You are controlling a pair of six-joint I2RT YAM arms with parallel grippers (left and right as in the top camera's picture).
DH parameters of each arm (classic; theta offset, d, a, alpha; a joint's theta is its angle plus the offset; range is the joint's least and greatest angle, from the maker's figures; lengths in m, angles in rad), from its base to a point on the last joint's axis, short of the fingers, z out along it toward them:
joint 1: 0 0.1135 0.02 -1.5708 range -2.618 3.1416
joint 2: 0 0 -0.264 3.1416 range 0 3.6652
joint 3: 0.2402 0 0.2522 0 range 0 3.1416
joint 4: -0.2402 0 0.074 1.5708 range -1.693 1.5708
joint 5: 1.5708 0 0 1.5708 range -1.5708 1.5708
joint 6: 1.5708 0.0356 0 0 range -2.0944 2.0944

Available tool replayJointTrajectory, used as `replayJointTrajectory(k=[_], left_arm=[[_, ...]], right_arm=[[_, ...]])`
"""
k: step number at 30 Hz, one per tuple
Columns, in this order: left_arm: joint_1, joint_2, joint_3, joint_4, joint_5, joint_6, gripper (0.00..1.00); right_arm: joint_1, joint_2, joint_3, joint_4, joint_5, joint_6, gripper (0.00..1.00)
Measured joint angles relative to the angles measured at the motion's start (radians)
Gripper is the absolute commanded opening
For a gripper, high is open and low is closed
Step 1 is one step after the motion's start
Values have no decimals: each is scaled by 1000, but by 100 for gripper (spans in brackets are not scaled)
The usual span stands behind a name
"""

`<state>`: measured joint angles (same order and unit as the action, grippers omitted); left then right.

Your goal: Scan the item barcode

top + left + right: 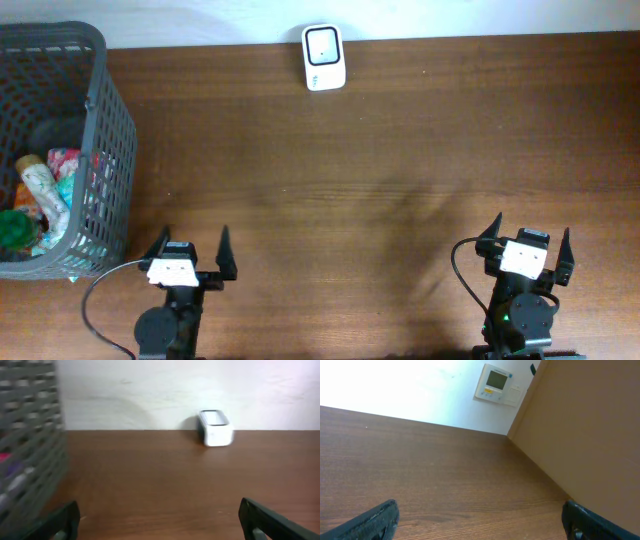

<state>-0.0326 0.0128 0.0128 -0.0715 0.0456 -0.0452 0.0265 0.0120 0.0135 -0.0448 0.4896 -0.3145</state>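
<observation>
A white barcode scanner (324,57) stands at the table's far edge, also seen in the left wrist view as a small white box, the scanner (215,428), against the wall. Several packaged items (45,190) lie in a grey basket (110,130) at the left; which one is the item I cannot tell. My left gripper (192,242) is open near the front edge, just right of the basket, with nothing between its fingers (262,519). My right gripper (528,238) is open at the front right, also holding nothing, its fingertips (376,519) over bare wood.
The basket wall (30,455) fills the left of the left wrist view. A brown panel (585,425) rises along the table's right side, with a wall thermostat (494,383) beyond it. Brown tabletop (380,170) lies between the grippers and the scanner.
</observation>
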Motion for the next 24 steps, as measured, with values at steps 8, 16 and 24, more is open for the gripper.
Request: replayJointTrajectory(k=[8, 16, 24], left_arm=[[0, -2, -2, 395, 423, 0, 99], [0, 0, 129, 513, 409, 4, 99], [-1, 282, 763, -188, 382, 50, 99]], right_arm=[[0, 0, 0, 0, 0, 0, 99], [0, 0, 0, 0, 0, 0, 98], [0, 0, 0, 0, 1, 0, 99]])
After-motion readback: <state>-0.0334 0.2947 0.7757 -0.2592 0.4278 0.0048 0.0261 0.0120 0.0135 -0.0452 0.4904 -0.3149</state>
